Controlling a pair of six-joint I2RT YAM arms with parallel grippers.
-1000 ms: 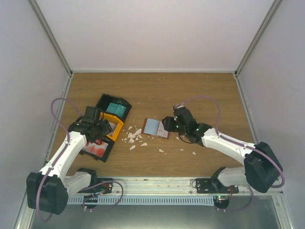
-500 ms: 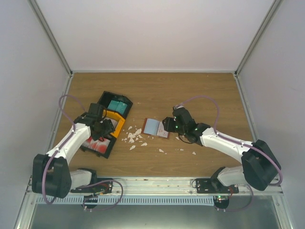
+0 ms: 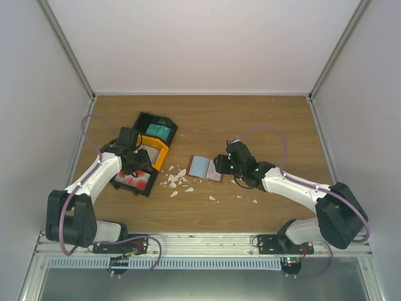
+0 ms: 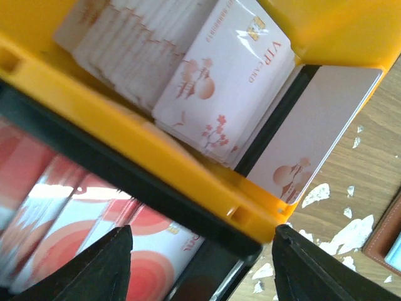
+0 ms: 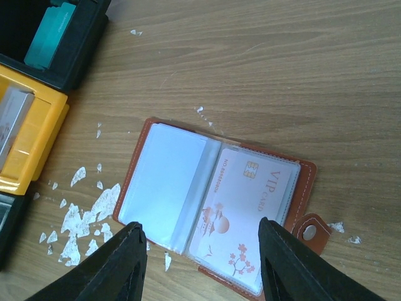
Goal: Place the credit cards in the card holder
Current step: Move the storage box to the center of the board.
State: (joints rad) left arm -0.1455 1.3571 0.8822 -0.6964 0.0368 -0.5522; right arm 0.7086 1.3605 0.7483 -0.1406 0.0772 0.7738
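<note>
The card holder (image 3: 205, 168) lies open on the wooden table, brown-edged with clear sleeves. Its right sleeve holds a pale credit card (image 5: 249, 210) with pink marks; the left sleeve (image 5: 164, 182) looks bare. My right gripper (image 5: 203, 269) hovers open just above the holder, a finger on either side. My left gripper (image 4: 200, 276) is open low over the tray (image 3: 161, 150), its fingers straddling the yellow-and-black divider (image 4: 188, 188). Pale pink cards (image 4: 225, 81) fill the yellow compartment, red cards (image 4: 69, 219) the black one, and teal cards (image 3: 155, 130) the far one.
White scraps (image 3: 175, 180) lie scattered between the tray and the holder, with a few more (image 3: 233, 197) near the right arm. One pale card (image 4: 319, 132) stands on edge at the tray's corner. Grey walls close in the table on three sides.
My left gripper has moved farther from the base and lower over the tray, with its jaws a little narrower. The tray has shifted slightly away. The right arm and holder are unchanged.
</note>
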